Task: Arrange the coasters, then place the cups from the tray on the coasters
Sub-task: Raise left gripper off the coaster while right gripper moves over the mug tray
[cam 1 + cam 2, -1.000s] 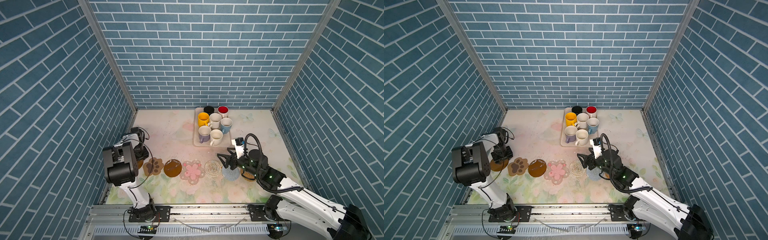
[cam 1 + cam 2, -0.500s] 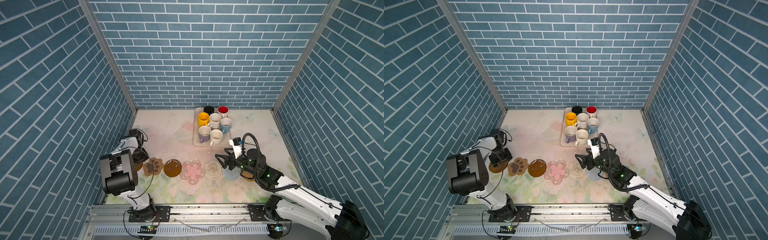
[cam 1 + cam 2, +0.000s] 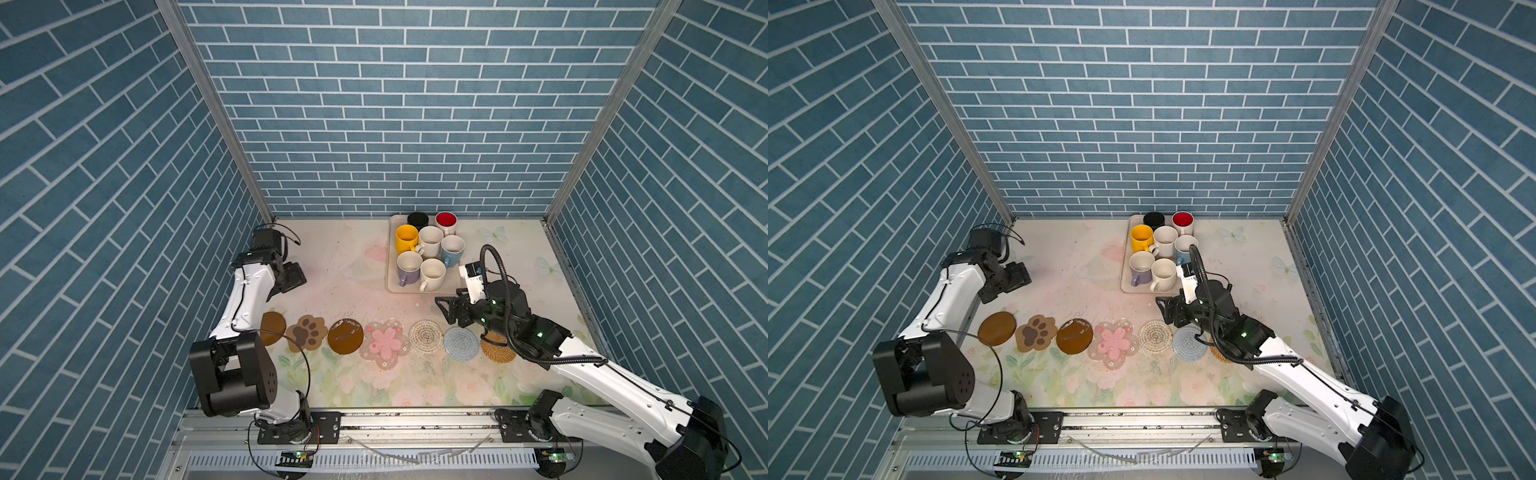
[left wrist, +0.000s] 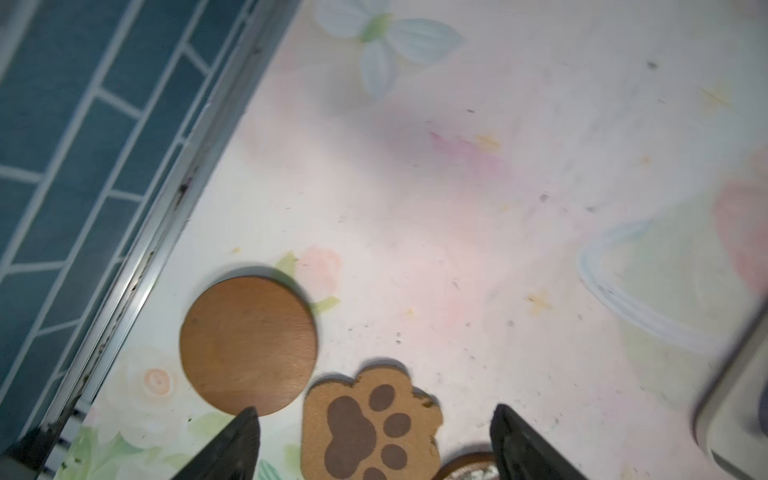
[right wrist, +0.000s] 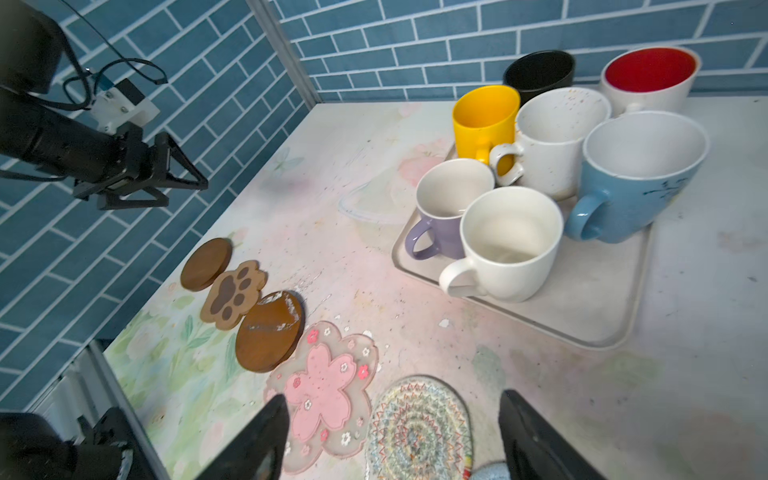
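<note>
Top views both lay the table (image 3: pixel 340 257) out for you like a dial, with 12 o'clock at the back wall. At 1 o'clock sits the tray (image 3: pixel 390 286) with seven mugs standing on it. The black mug (image 3: pixel 417 218) and red-lined white mug (image 3: pixel 446 220) are at its 12 o'clock end. The yellow mug (image 3: pixel 406 240), speckled cream mug (image 3: pixel 431 241) and light blue mug (image 3: pixel 453 249) stand across its middle. The lavender mug (image 3: pixel 408 268) and plain cream mug (image 3: pixel 432 274) are at its 6 o'clock end.

Seven coasters lie in one row from 8 o'clock round to 4 o'clock: brown disc (image 3: pixel 272 328), paw coaster (image 3: pixel 307 332), second brown disc (image 3: pixel 345 336), pink flower coaster (image 3: pixel 384 343), white woven round (image 3: pixel 426 336), light blue woven round (image 3: pixel 460 344) and tan woven round (image 3: pixel 494 358). Your right arm partly covers the tan one.

Your left gripper (image 3: pixel 296 277) hangs at 10 o'clock. In the left wrist view its fingers (image 4: pixel 245 436) are spread wide and empty. Your right gripper (image 3: pixel 445 311) is at 3 o'clock, just to the 12 o'clock side of the light blue woven round. In the right wrist view its fingers (image 5: pixel 266 436) are also spread, with nothing between them.
</note>
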